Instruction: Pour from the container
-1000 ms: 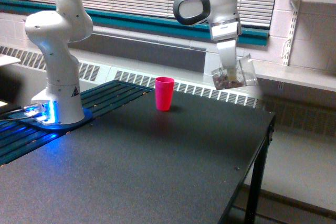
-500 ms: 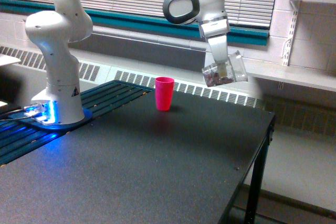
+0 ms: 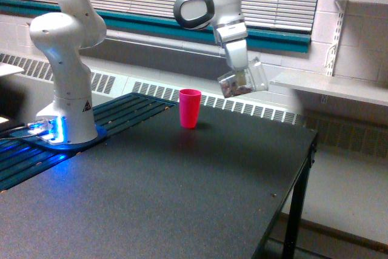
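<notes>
Tool: I see my tool (image 3: 238, 79) in the upper middle of the frame, clenched on the container (image 3: 243, 81).
Container: it hangs in the air, tilted, with brownish candies (image 3: 233, 90) gathered at its lower left end.
Red cup: I see the red cup (image 3: 190, 108) upright on the table (image 3: 182, 186), lower left of the container and apart from it.
Arm base: the white arm base (image 3: 65, 89) stands at the frame's left, on the table's far left side.

Single exterior view, raised, looking obliquely across table (image 3: 182, 198).
</notes>
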You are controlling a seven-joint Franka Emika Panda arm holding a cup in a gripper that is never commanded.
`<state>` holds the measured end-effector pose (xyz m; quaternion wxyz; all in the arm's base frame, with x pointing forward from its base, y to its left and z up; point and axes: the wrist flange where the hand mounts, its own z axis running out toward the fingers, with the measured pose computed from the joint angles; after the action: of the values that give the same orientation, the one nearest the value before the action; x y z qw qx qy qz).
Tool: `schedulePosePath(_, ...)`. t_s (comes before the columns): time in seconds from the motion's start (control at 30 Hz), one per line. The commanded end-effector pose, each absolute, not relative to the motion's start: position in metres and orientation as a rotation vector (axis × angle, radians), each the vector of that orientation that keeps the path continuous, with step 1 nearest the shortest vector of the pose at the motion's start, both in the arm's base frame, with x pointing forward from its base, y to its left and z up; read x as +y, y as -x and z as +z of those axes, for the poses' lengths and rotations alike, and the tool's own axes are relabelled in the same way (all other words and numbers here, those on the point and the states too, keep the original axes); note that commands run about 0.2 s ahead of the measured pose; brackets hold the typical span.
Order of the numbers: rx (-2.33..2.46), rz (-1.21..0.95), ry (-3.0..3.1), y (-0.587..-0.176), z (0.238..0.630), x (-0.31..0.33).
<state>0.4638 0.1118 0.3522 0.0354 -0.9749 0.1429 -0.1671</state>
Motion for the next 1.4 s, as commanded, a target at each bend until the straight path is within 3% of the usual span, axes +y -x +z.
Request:
schedulePosePath(0.03,0.324,-0.517,3.008,-0.44,0.347,0.124)
schedulePosePath(1.4,-0.01,-0.381,3.003,-0.306,0.323,0.17)
